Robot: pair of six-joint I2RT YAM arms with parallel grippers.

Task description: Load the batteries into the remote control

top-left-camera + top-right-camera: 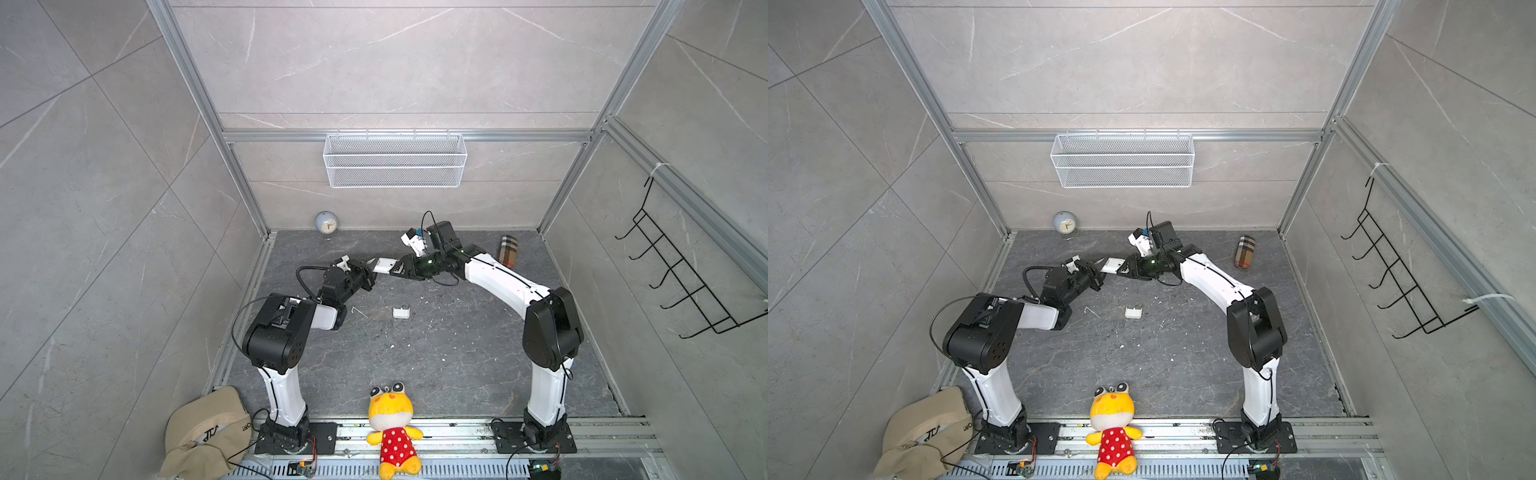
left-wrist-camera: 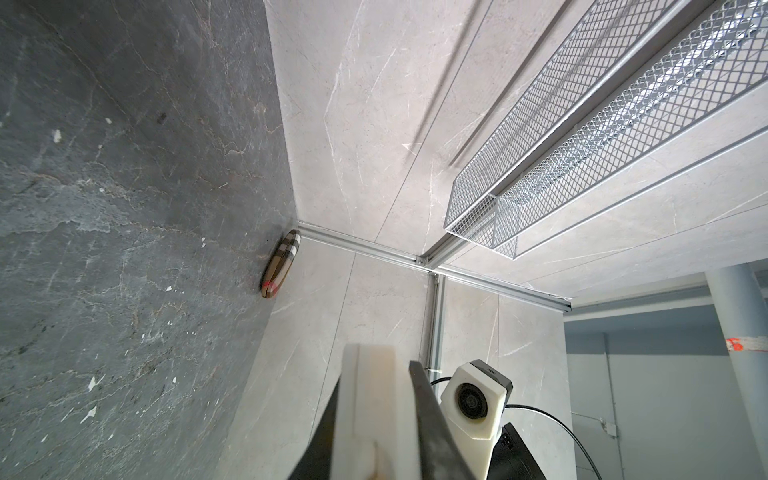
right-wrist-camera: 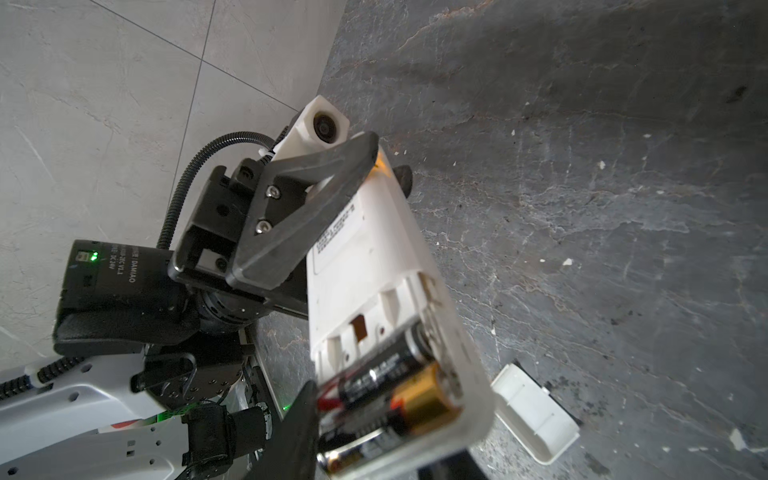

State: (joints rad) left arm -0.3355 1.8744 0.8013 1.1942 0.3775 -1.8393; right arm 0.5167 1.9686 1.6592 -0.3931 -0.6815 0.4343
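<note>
A booth of pale grey tiles framed in aluminium is seen, floored by a dark stone worktop [image 1: 457, 353] speckled with white chips; a wire basket [image 1: 395, 160] is hung on the far wall. Above the far middle of the worktop the remote control [image 3: 365, 249] is held clear of the surface. Its left end is gripped by the left gripper [image 1: 371, 266], whose jaws are clenched on the body. The right gripper [image 1: 397, 267] is placed at the right end, its jaws flanking the open compartment; whether they press on the casing cannot be told. In the right wrist view both batteries [image 3: 390, 386] are seen lying side by side inside the compartment, so the loading itself is judged largely done, though full seating against the contacts cannot be confirmed. The small white cover [image 1: 401, 312] lies on the worktop, nearer than the remote and apart from both arms; fetching it and sliding it back on is judged to be what remains.
</note>
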